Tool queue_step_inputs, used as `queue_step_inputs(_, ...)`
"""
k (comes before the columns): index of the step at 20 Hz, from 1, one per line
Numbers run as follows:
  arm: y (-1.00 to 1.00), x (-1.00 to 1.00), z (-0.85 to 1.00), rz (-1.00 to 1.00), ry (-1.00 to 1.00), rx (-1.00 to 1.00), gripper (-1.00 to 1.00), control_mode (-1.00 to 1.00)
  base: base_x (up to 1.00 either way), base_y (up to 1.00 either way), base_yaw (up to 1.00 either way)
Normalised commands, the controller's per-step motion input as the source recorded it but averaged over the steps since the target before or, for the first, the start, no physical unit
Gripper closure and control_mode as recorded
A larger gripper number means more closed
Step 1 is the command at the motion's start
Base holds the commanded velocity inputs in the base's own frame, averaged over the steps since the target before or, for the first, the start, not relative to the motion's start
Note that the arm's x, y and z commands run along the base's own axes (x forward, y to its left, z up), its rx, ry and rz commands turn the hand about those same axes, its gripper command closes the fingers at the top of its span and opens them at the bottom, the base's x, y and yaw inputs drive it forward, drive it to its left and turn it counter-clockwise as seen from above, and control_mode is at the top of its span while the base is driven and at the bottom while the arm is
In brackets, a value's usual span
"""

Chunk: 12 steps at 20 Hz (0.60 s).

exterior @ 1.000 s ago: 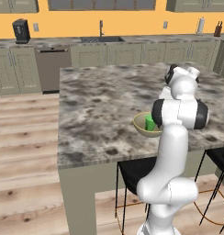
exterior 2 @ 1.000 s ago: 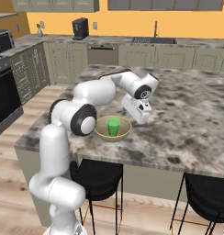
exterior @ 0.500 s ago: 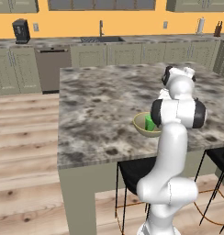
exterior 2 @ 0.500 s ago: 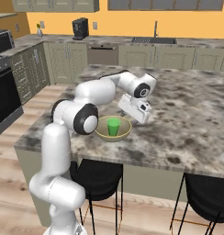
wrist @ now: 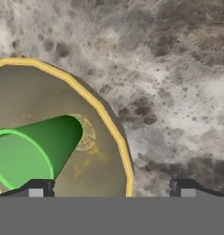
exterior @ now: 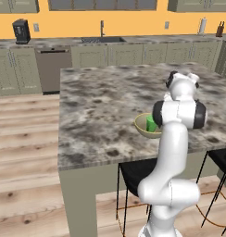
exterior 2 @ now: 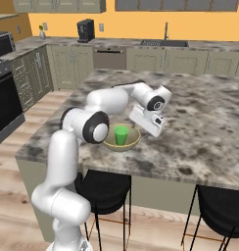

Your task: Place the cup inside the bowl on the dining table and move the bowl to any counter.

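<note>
The green cup stands upright inside the olive-yellow bowl near the front edge of the dining table. My gripper hangs at the bowl's right rim, just above the marble. In the hand view my gripper is open, one tip over the bowl's inside beside the cup, the other over the table, with the yellow rim between them. In the left base view my arm covers part of the bowl and the cup.
The counter over sage-green cabinets runs along the back wall, with a sink tap and a coffee machine. Black stools stand under the table's front edge. A dark oven sits at the left.
My hand has edged slightly lower and closer to the bowl's rim. The cup and the bowl have stayed where they were.
</note>
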Motion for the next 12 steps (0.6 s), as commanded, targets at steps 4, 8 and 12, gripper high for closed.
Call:
queue_step_inputs(4,-0.19,0.04,-0.15,0.03,-0.15,0.17,-1.0,-1.0,0.0,0.0,0.0)
queue_step_inputs(8,-0.06,0.11,-0.03,0.05,-0.1,0.08,-1.0,-1.0,0.0,0.0,0.0)
queue_step_inputs(12,0.0,0.21,-0.1,0.04,-0.08,0.05,-1.0,-1.0,0.0,0.0,0.0)
